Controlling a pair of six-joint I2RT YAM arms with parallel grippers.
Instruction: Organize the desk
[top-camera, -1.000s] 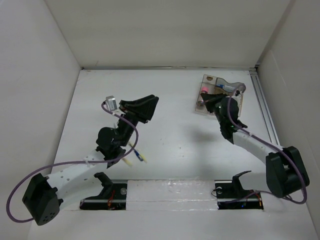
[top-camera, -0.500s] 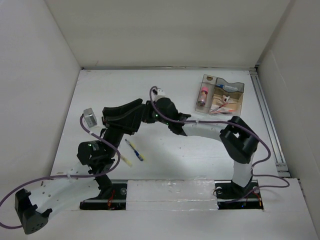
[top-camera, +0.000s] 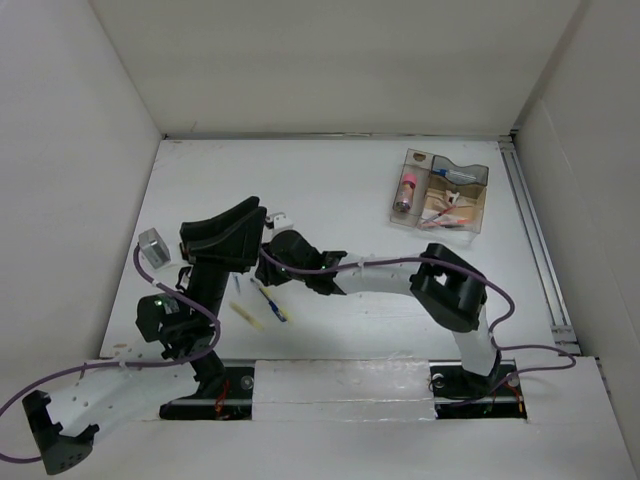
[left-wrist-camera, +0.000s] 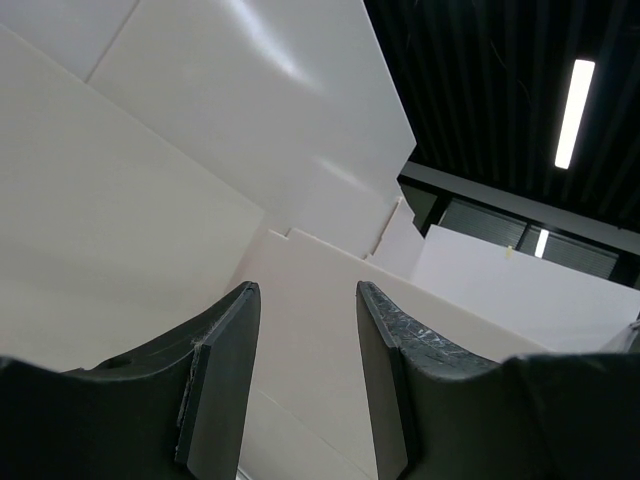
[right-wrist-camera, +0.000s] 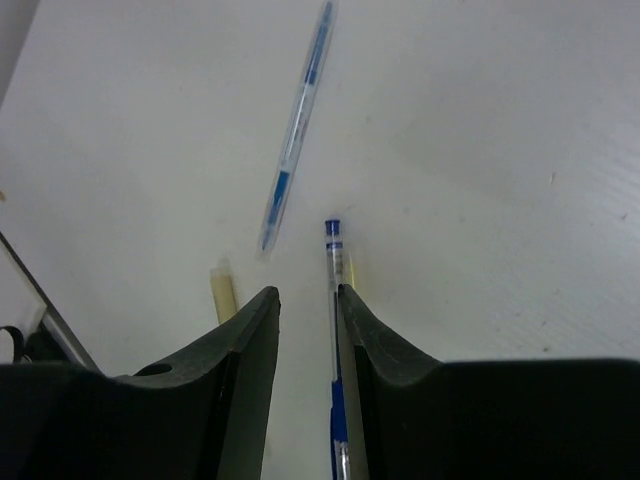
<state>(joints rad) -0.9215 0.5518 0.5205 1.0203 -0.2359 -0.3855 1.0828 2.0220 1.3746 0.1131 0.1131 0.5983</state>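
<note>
On the white desk (top-camera: 350, 200) four pens lie near the left arm. A blue-capped clear pen (right-wrist-camera: 333, 300) lies between the fingers of my right gripper (right-wrist-camera: 307, 295), close to the right finger. That gripper is open and low over the desk. A clear pen with blue parts (right-wrist-camera: 295, 130) lies just beyond, and a cream pen (right-wrist-camera: 222, 295) is left of the jaws. From above, my right gripper (top-camera: 268, 275) sits over the pens (top-camera: 270, 300). My left gripper (top-camera: 250, 215) is raised, open and empty (left-wrist-camera: 305, 290), facing the walls.
A clear compartment tray (top-camera: 474, 190) holding small items stands at the back right. A metal rail (top-camera: 530, 220) runs along the desk's right edge. White panels wall the desk. The right arm stretches across the middle towards the left arm.
The right arm has swung from the tray across the desk to the pens, and its jaws have opened. The left arm has drawn back towards the left.
</note>
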